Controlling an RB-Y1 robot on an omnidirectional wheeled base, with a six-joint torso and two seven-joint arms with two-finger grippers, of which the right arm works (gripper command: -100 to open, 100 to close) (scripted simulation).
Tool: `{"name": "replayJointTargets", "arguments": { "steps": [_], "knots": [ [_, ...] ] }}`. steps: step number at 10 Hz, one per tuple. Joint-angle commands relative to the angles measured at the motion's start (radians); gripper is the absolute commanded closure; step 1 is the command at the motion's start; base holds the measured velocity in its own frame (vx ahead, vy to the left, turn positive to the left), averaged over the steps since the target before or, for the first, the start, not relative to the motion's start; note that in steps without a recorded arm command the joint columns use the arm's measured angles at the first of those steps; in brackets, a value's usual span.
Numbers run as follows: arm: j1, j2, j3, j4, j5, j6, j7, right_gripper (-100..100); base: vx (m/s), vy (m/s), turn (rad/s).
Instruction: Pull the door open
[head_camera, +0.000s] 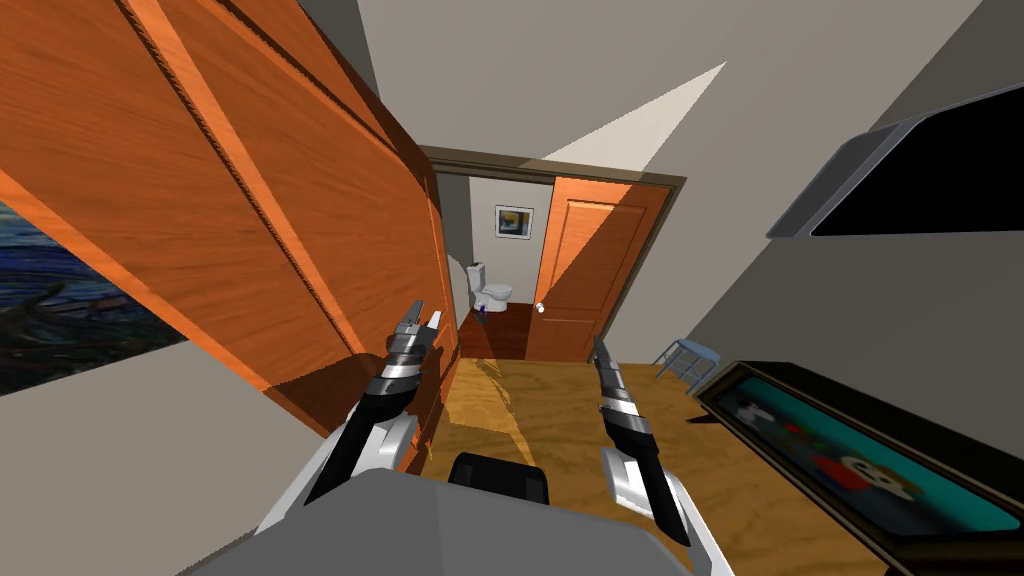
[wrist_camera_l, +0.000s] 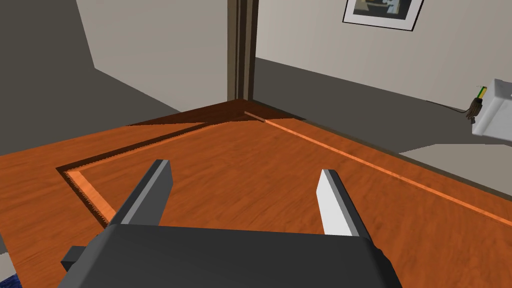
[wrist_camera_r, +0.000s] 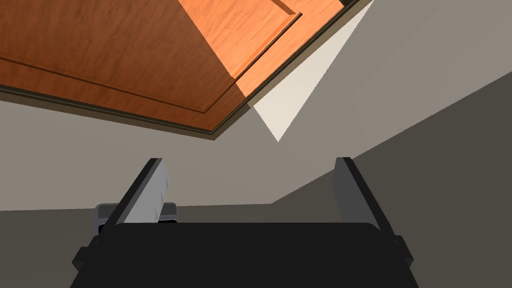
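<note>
Both spread wide, holding nothing: left pincer (head_camera: 422, 315) close to door (head_camera: 250, 200) panel, right pincer (head_camera: 600, 350) clear of it.

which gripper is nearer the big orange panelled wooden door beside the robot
Left. The left gripper sits right by the orange panelled wooden door, open fingers pointing along its face. The right gripper, also open, hangs apart from it over the light wooden floor.

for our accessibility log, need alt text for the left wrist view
The left gripper, open and empty, faces an orange wooden door. Beyond it are a dark door frame and a grey wall with a framed picture.
</note>
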Motion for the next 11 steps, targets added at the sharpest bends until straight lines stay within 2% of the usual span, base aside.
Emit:
{"name": "replayJointTargets", "arguments": {
  "steps": [1,11],
  "knots": [
    [-0.014,-0.005,-0.007,0.04,0.013,-0.011,0.025,-100,0.087,0.007,0.004],
    [-0.101,-0.025,-0.047,0.31,0.1,-0.096,0.183,-100,0.099,0.006,0.005]
  ]
}}
